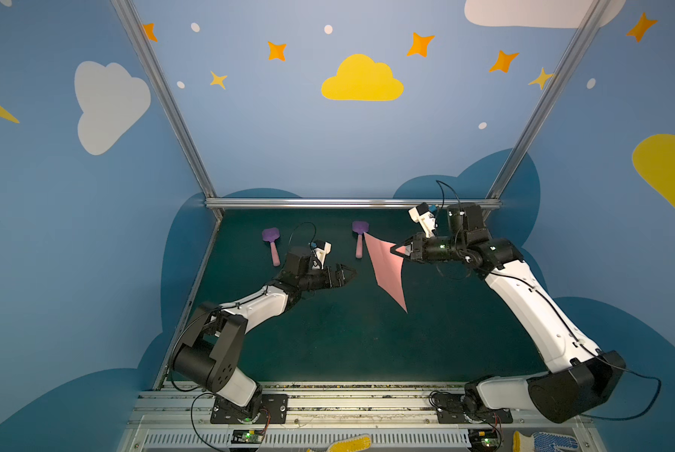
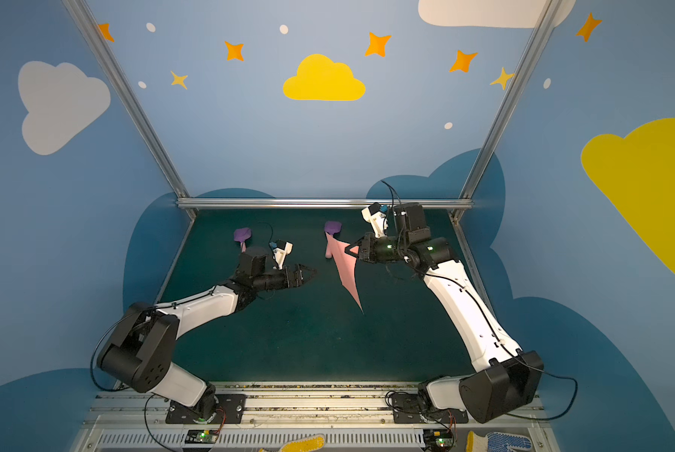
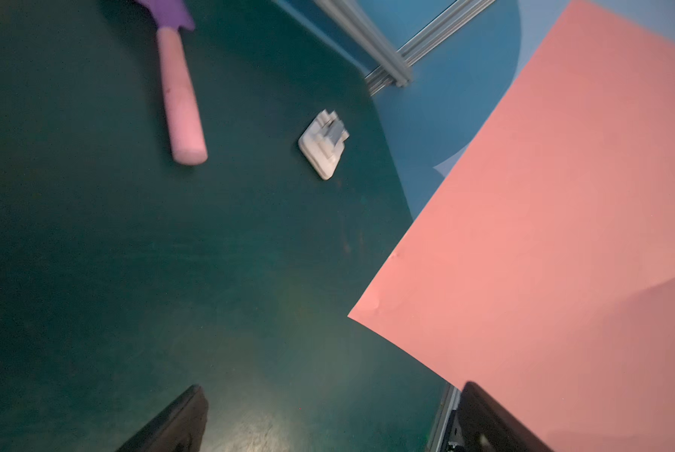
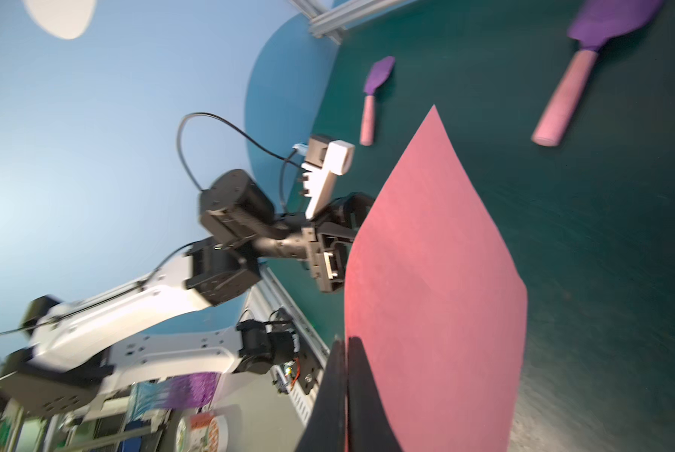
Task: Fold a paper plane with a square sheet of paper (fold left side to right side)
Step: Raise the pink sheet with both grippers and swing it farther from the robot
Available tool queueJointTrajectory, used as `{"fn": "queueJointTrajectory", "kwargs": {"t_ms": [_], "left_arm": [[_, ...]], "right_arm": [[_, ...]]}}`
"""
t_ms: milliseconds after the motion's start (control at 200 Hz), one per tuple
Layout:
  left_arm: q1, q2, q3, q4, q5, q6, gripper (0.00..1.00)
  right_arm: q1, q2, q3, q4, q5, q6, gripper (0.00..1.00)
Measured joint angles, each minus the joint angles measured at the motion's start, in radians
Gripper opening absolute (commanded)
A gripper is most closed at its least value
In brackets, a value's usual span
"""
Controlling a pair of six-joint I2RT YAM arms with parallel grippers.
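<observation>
sheet of pink paper (image 1: 384,268) pinched by one corner in the clamped right gripper (image 1: 400,250), hanging over the green surface (image 1: 328,344) mid-workspace, with the left gripper (image 1: 345,276) nearby, jaws spread wide and holding nothing

The square sheet of paper (image 1: 384,266) is thin, matt salmon paper, smooth (tiny dimples show near its corner in the left wrist view). The desk (image 1: 328,344) is dark green, matt and finely grained. The rail (image 1: 351,202) across mid-frame is shiny ribbed metal. The white block (image 3: 323,144) looks like smooth plastic; the spatula handle (image 1: 275,254) left of centre is matt pink.
</observation>
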Motion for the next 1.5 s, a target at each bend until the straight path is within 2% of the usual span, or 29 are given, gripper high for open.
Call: {"fn": "queueJointTrajectory", "kwargs": {"t_ms": [400,596,731,811,966,1031,1126,1332,1497], "left_arm": [[0.036,-0.131,-0.035,0.249,0.041,0.017,1.0],[0.059,-0.148,-0.026,0.324,0.103,-0.029,1.0],[0.076,-0.138,0.01,0.378,0.182,-0.11,0.99],[0.08,-0.119,0.06,0.398,0.243,-0.16,0.93],[0.079,-0.105,0.095,0.42,0.338,-0.222,0.71],[0.078,-0.1,0.093,0.417,0.364,-0.235,0.67],[0.078,-0.097,0.079,0.411,0.383,-0.245,0.59],[0.078,-0.087,0.055,0.399,0.395,-0.254,0.47],[0.074,-0.072,0.055,0.401,0.395,-0.265,0.28]], "right_arm": [[0.08,0.057,0.209,-0.03,-0.09,0.06,0.0],[0.085,0.057,0.243,0.005,-0.125,0.114,0.0],[0.084,0.057,0.243,0.025,-0.127,0.136,0.0],[0.077,0.057,0.241,0.039,-0.127,0.143,0.0],[0.046,0.053,0.203,0.092,-0.134,0.175,0.0],[0.035,0.053,0.185,0.106,-0.135,0.185,0.0],[0.021,0.05,0.162,0.121,-0.137,0.195,0.0],[0.001,0.032,0.126,0.145,-0.139,0.216,0.0],[-0.014,0.015,0.116,0.163,-0.141,0.232,0.0]]}}
